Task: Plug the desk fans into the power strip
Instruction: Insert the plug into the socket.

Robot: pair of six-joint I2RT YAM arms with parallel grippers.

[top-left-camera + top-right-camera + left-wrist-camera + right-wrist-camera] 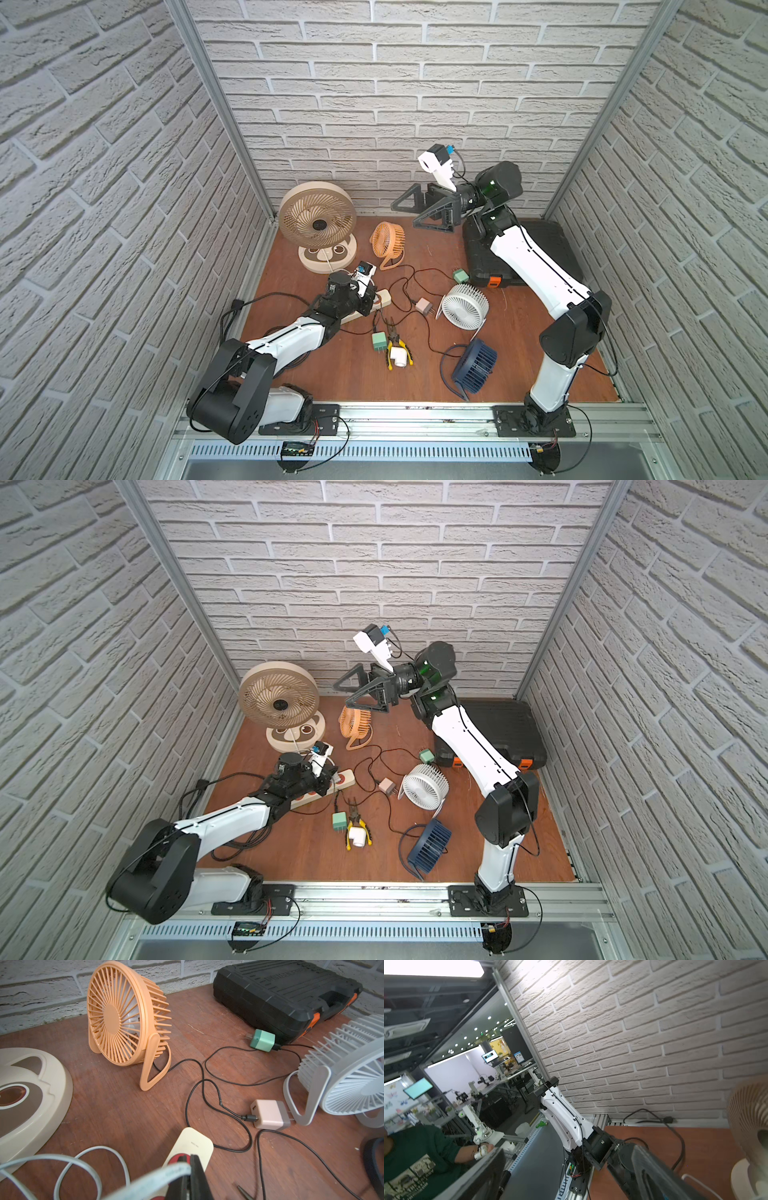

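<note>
Clamping white cord (145, 1180), left end effector (189, 1160), right end effector (407, 214) spread

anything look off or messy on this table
Nothing is spilled or broken, but it's cluttered. Black cords snarl loosely between the orange fan and the unplugged pink charger, and a white pipe elbow lies on top of the yellow pliers.

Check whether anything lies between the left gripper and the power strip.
Nothing visible does. The left gripper, shut on the pale cord, is right over the power strip; the black cable lies beside its end, not across it.
</note>
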